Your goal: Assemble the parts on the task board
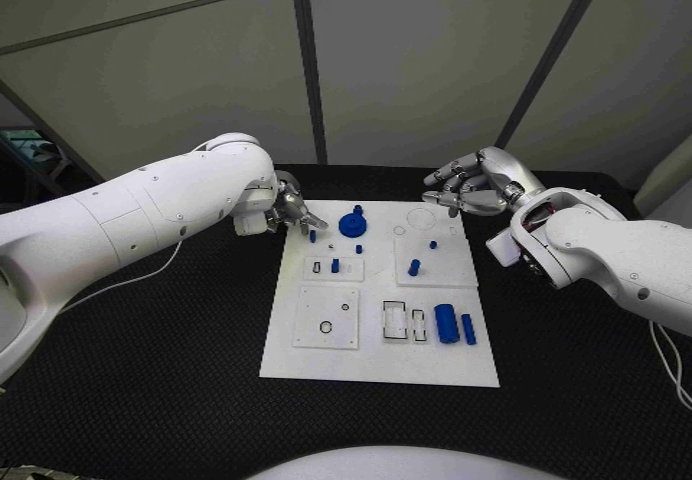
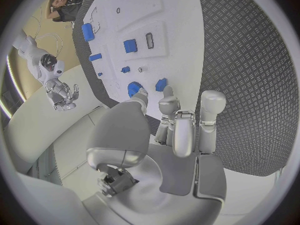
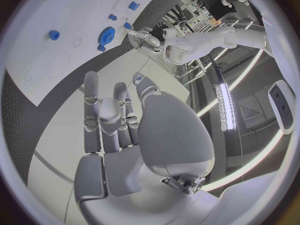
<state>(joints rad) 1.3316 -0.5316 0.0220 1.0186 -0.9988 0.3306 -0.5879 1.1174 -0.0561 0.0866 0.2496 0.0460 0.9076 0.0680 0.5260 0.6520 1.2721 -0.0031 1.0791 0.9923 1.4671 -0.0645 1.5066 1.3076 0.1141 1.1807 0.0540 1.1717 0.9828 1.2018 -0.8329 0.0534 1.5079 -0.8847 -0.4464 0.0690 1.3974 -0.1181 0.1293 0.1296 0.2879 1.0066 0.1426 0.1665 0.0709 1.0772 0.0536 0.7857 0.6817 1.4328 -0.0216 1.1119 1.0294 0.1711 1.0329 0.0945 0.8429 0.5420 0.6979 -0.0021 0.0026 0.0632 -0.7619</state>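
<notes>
The white task board (image 1: 382,345) lies in the middle of the black table. A blue gear (image 1: 355,222) stands near its far edge. My left hand (image 1: 289,212) hovers at the board's far left corner, fingers spread, with its fingertips (image 2: 167,97) right beside a small blue peg (image 1: 312,236) and nothing gripped. That peg (image 2: 161,84) and the gear (image 2: 133,89) sit just past the fingers. My right hand (image 1: 469,188) hangs over the far right corner, empty, its fingers (image 3: 100,110) apart. Two blue cylinders (image 1: 456,326) lie near the board's right edge.
Small blue pegs (image 1: 335,266) (image 1: 414,267) (image 1: 433,243) stand in the raised plates at mid-board. Empty slots (image 1: 404,320) and a holed plate (image 1: 327,318) occupy the near half. Black table (image 1: 159,380) surrounds the board. A white cable (image 1: 137,280) trails by my left arm.
</notes>
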